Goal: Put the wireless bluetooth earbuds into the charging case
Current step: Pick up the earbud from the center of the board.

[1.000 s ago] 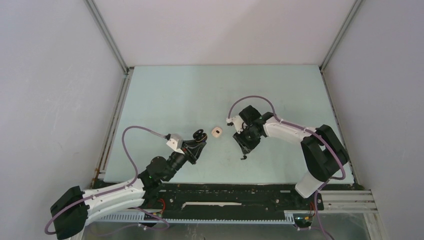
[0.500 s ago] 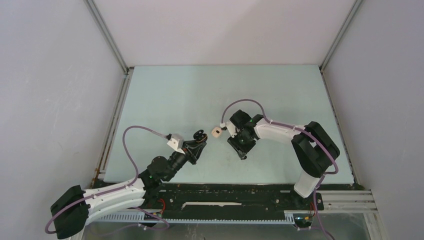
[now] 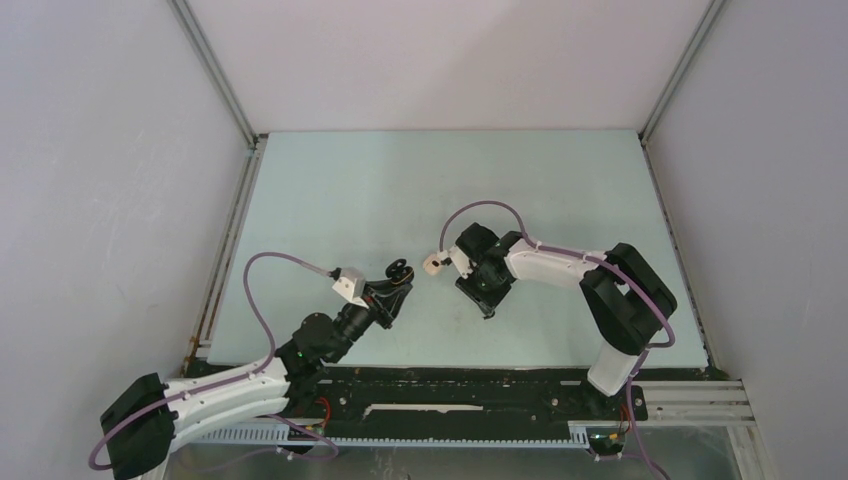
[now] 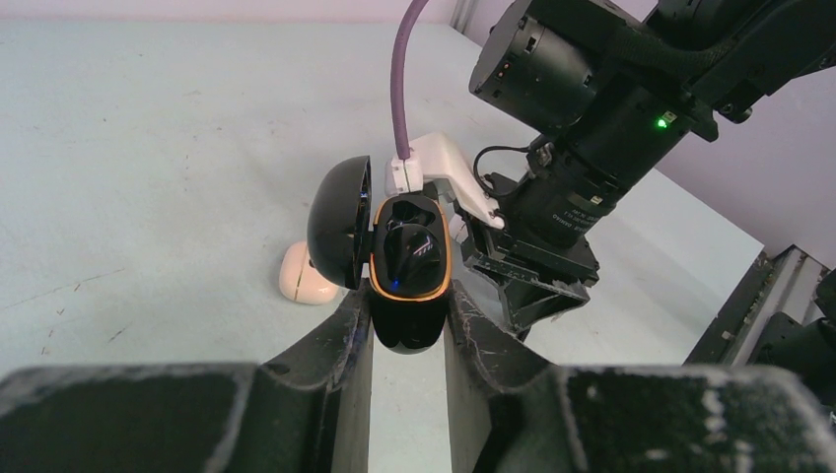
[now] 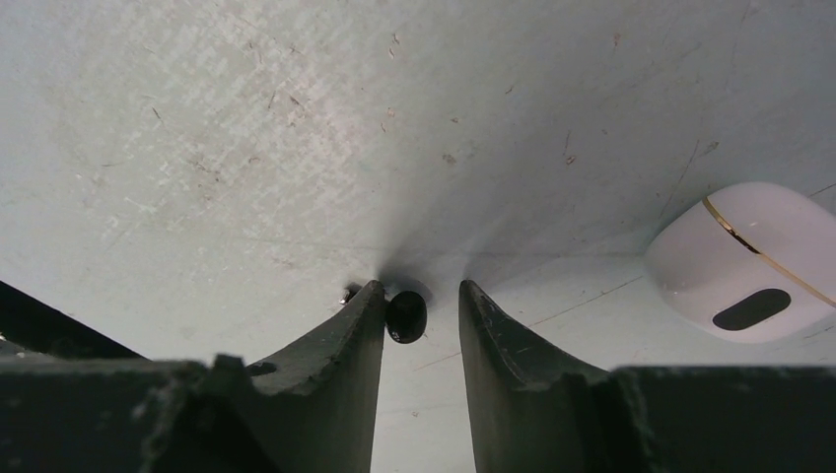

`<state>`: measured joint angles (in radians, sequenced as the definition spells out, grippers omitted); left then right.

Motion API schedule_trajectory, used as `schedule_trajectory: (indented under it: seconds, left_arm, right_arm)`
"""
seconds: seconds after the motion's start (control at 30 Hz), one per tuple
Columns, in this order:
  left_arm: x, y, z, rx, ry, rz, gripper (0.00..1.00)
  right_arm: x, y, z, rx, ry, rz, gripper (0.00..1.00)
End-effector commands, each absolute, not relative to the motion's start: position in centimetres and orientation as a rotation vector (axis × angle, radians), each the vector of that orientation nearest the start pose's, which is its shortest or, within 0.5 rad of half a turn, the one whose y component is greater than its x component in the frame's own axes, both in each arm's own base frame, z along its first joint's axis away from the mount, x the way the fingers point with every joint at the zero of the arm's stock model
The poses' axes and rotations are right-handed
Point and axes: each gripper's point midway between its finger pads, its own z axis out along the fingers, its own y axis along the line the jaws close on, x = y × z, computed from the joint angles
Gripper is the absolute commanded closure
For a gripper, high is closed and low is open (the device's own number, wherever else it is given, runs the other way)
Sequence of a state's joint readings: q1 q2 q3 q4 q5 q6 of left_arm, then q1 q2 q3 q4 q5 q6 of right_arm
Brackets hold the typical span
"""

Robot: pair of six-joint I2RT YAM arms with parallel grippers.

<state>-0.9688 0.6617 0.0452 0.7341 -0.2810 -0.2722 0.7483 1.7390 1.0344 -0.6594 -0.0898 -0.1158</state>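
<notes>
My left gripper (image 4: 409, 298) is shut on a black charging case (image 4: 404, 325) with an orange rim, its lid (image 4: 338, 232) swung open to the left. One black earbud (image 4: 412, 246) sits inside it. From above, the case (image 3: 399, 268) is held up left of centre. My right gripper (image 5: 422, 293) points down at the table, open. A second black earbud (image 5: 405, 316) lies between its fingers, against the left finger, with a gap to the right one. In the top view the right gripper (image 3: 487, 308) stands just right of the left one (image 3: 398, 277).
A shut white case with a gold seam (image 5: 744, 261) lies on the table right of my right fingers. From above this white case (image 3: 434, 263) sits between the two grippers. In the left wrist view the white case (image 4: 308, 276) shows behind the black lid.
My right arm has shifted left, toward the white case and the left gripper. The left arm and the black case have not moved.
</notes>
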Motion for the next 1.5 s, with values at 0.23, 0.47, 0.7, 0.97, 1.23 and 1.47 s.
schedule_trajectory:
  seconds: [0.23,0.47,0.7,0.97,1.23,1.47]
  left_arm:
    - [20.1,-22.5,18.9,0.259,1.445,-0.832,0.99]
    - [20.1,-22.4,18.7,0.256,1.449,-0.826,0.99]
    - [20.2,-22.5,18.7,0.258,1.449,-0.830,0.99]
    - [20.1,-22.8,18.7,0.260,1.450,-0.841,0.99]
    - [20.1,-22.5,18.6,0.257,1.451,-0.832,0.99]
    - [20.1,-22.7,18.5,0.257,1.451,-0.840,0.99]
  right_arm:
    - [21.1,20.5,1.2,-1.275,2.678,0.193,0.59]
    - [20.7,20.0,0.8,-1.297,2.702,0.163,0.59]
    - [20.7,19.9,1.2,-1.298,2.695,0.166,0.61]
    - [20.4,19.9,0.8,-1.315,2.708,0.180,0.70]
    - [20.9,19.2,1.4,-1.300,2.696,0.111,0.63]
    - [20.3,19.1,0.8,-1.315,2.725,0.122,0.71]
